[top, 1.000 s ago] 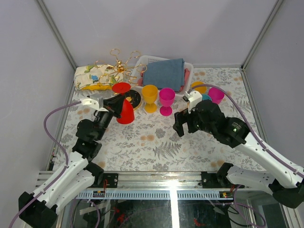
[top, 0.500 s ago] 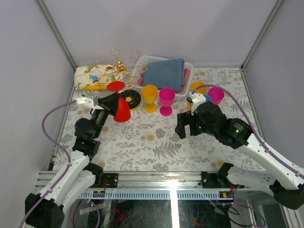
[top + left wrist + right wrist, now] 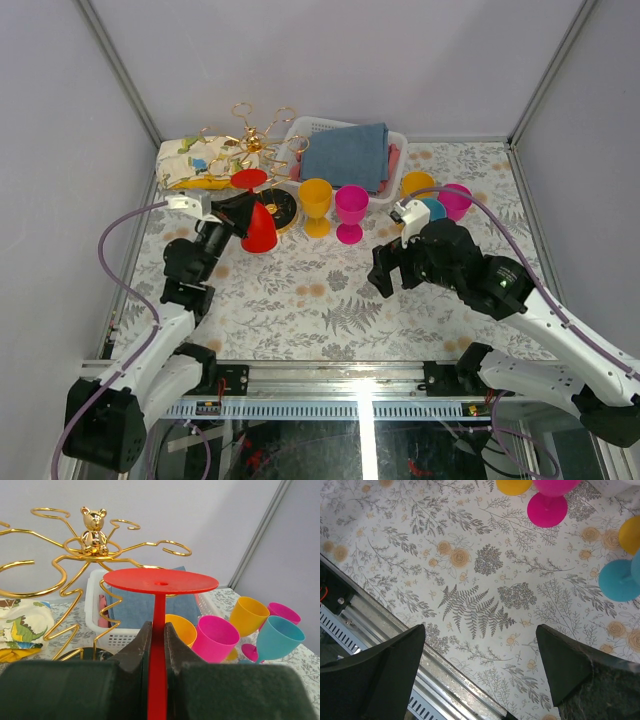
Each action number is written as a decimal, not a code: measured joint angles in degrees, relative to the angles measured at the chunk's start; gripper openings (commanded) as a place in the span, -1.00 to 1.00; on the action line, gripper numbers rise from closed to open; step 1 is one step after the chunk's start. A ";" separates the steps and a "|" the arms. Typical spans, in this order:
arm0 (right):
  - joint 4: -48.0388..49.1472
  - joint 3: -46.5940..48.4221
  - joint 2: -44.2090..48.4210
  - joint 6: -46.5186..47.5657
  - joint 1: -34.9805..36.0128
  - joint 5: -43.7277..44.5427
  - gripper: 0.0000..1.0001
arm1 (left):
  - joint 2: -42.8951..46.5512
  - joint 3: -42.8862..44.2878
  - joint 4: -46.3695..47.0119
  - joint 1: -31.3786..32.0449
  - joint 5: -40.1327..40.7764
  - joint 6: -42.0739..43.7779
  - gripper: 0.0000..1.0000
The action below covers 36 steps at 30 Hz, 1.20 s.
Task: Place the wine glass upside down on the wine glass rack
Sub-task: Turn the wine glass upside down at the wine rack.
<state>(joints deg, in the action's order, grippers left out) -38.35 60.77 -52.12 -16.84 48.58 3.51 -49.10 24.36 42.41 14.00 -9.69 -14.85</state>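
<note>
Red wine glass (image 3: 161,581) held upside down by the wine glass rack (image 3: 95,535)
The left gripper (image 3: 157,632) pinches its stem, foot up, just in front of the rack near the table's (image 3: 330,300) back-left corner; the rim seems clear of the surface. The right gripper (image 3: 479,667) hangs mid-table, jaws spread wide.

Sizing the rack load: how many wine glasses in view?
6. Red glass inverted in left gripper by the rack; yellow glass, magenta glass mid-table; far yellow, teal, far magenta beyond the right arm. More could be hidden.
</note>
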 measured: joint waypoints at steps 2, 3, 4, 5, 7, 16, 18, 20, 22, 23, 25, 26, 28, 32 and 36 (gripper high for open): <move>0.13 -0.24 -0.02 0.22 0.00 -0.35 0.99 | -1.42 0.00 1.22 -0.20 -0.72 -0.11 -1.00; 0.15 -0.33 -0.02 0.35 0.00 -0.66 0.99 | -1.92 0.00 1.62 -0.26 -0.92 -0.13 -1.00; 0.13 -0.33 -0.09 0.42 0.00 -1.05 0.99 | -2.47 0.02 2.05 -0.31 -1.09 -0.13 -1.00; 0.24 -0.33 -0.13 0.46 0.00 -1.25 0.99 | -2.97 0.02 2.45 -0.37 -1.44 -0.13 -1.00; 0.35 -0.33 -0.17 0.50 0.00 -1.51 0.99 | -3.87 0.07 3.19 -0.52 -1.86 -0.11 -1.00; 0.52 -0.35 -0.17 0.48 0.00 -1.68 0.99 | -8.02 1.27 6.05 -0.94 -2.36 -0.11 -1.00; 0.55 -0.44 -0.17 0.48 0.00 -1.68 0.99 | -8.68 1.42 6.62 -0.98 -2.34 -0.11 -1.00; 0.52 -0.66 -0.17 0.48 0.00 -1.68 0.99 | -9.18 1.66 6.95 -1.03 -2.25 -0.11 -1.00; 0.52 -0.76 -0.17 0.48 0.00 -1.68 0.99 | -9.55 2.21 6.99 -1.11 -1.88 -0.13 -1.00; 0.52 -0.76 -0.17 0.46 0.00 -1.68 0.99 | -9.55 2.32 7.02 -1.25 -1.79 -0.13 -1.00; 0.55 -0.92 -0.15 0.46 0.00 -1.68 0.99 | -9.20 2.49 6.88 -1.36 -1.42 -0.11 -1.00; 0.55 -1.05 -0.15 0.46 0.00 -1.68 0.99 | -8.72 2.58 6.73 -1.38 -1.14 -0.11 -1.00; 0.55 -1.27 -0.15 0.46 0.00 -1.64 0.99 | -7.15 2.71 6.32 -1.38 -0.35 -0.11 -1.00; 0.59 -1.86 -0.13 0.48 -0.02 -1.40 0.99 | -1.88 2.75 4.31 -1.49 1.36 0.17 -1.00; 1.07 -2.56 -0.11 0.61 0.00 -1.01 0.99 | 3.52 2.56 1.44 -1.60 3.41 1.25 -1.00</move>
<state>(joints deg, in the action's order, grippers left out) -37.28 58.22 -52.23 -16.23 48.58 2.50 -45.58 26.92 43.86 12.40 -6.28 -13.61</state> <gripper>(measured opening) 0.994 0.055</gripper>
